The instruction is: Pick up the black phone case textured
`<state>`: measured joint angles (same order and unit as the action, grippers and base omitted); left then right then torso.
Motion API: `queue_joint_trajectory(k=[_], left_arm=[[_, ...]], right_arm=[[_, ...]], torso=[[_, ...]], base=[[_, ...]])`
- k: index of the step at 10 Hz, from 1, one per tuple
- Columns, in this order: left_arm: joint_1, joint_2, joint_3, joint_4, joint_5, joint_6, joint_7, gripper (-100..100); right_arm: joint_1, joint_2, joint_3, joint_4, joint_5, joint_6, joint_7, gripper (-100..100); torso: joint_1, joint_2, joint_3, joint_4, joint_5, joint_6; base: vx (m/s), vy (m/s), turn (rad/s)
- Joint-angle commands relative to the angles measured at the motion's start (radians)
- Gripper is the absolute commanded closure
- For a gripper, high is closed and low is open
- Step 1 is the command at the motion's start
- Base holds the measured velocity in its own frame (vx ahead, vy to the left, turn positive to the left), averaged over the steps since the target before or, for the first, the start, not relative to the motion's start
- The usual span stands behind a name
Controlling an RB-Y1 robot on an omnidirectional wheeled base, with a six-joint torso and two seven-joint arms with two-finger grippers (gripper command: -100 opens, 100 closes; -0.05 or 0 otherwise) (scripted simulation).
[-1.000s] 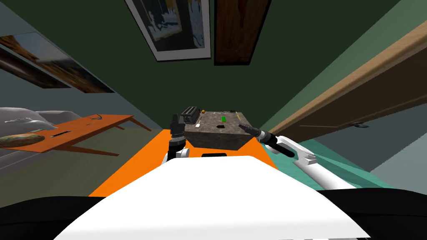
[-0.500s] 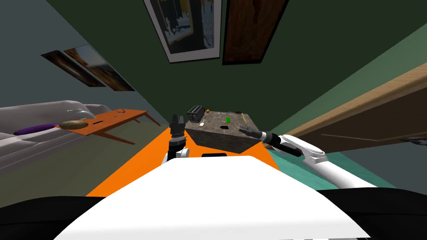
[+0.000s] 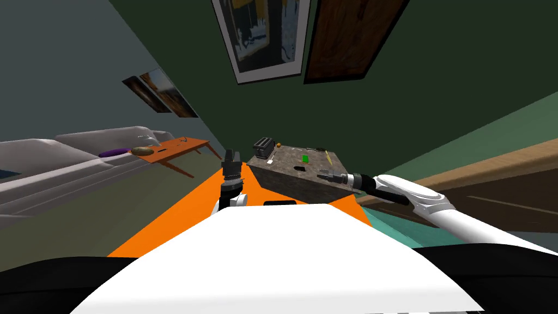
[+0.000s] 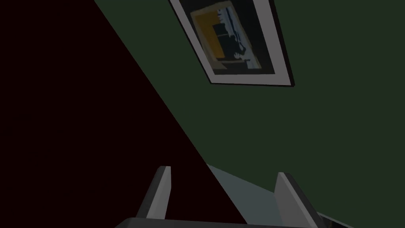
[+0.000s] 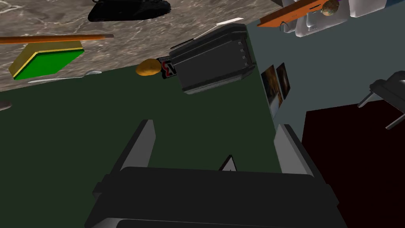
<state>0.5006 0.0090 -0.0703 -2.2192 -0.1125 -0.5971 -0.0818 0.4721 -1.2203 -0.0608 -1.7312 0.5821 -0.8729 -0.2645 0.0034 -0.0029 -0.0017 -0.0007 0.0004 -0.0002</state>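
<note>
Head view, with both wrist views, at what is judged to be the reach stage. The black phone case (image 3: 298,169) lies flat on the stone-patterned table (image 3: 283,186), in the near half of the top and a little in from the front edge. The right gripper (image 3: 322,174) hangs at the table's near right corner, at about the level of the top. Its fingers are spread wide and hold nothing. In the right wrist view the phone case (image 5: 128,10) lies ahead of the right gripper (image 5: 215,126) and to one side of the line along which the fingers point, not between them. Its long axis appears to run crosswise to that line, so a grip across the narrow sides would probably call for a turn of the wrist. The left gripper (image 3: 230,155) stands upright off the table's near left corner, aimed at the wall, and its fingers (image 4: 164,186) are likewise spread and empty. The right arm is judged the nearer. A thin stick (image 5: 55,38) and a green block (image 5: 47,59) lie beyond the case and apart from it. A dark toaster (image 5: 211,57) sits at the far corner, well apart. Bare tabletop (image 5: 166,31) surrounds the case, leaving room to come down from above, while the near front edge would limit a low, sideways approach.
</note>
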Motion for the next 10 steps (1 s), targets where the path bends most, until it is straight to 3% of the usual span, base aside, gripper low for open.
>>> queue_joint_trajectory(k=[1, 4, 5, 6, 7, 10], left_arm=[[0.0, 0.0, 0.0, 0.0, 0.0, 0.0, 0.0, 0], [0.0, 0.0, 0.0, 0.0, 0.0, 0.0, 0.0, 0], [0.0, 0.0, 0.0, 0.0, 0.0, 0.0, 0.0, 0], [0.0, 0.0, 0.0, 0.0, 0.0, 0.0, 0.0, 0], [0.0, 0.0, 0.0, 0.0, 0.0, 0.0, 0.0, 0], [0.0, 0.0, 0.0, 0.0, 0.0, 0.0, 0.0, 0]], right_arm=[[0.006, -0.028, 0.004, 0.017, 0.038, 0.0, 0.001, -100], [0.043, -0.118, 0.008, 0.087, 0.123, -0.007, 0.004, -100], [0.043, -0.118, 0.008, 0.087, 0.141, -0.007, 0.004, -100], [0.064, -0.159, 0.012, 0.121, 0.174, -0.008, 0.009, -100], [0.064, -0.159, 0.012, 0.121, 0.192, -0.008, 0.009, -100], [0.107, -0.231, 0.025, 0.184, 0.283, -0.007, 0.022, -100]], torso=[[0.0, 0.0, 0.0, 0.0, 0.0, 0.0], [0.0, 0.0, 0.0, 0.0, 0.0, 0.001], [0.002, 0.0, 0.0, 0.0, 0.0, 0.0], [0.001, 0.0, 0.0, 0.0, 0.0, 0.002], [0.002, 0.0, 0.0, 0.0, 0.0, 0.0], [0.001, -0.001, 0.0, 0.0, 0.0, 0.002]], base=[[0.011, 0.026, 0.187], [0.014, 0.044, 0.275], [0.013, 0.04, 0.19], [0.023, 0.058, 0.305], [0.028, 0.042, 0.175], [0.035, 0.058, 0.26]])
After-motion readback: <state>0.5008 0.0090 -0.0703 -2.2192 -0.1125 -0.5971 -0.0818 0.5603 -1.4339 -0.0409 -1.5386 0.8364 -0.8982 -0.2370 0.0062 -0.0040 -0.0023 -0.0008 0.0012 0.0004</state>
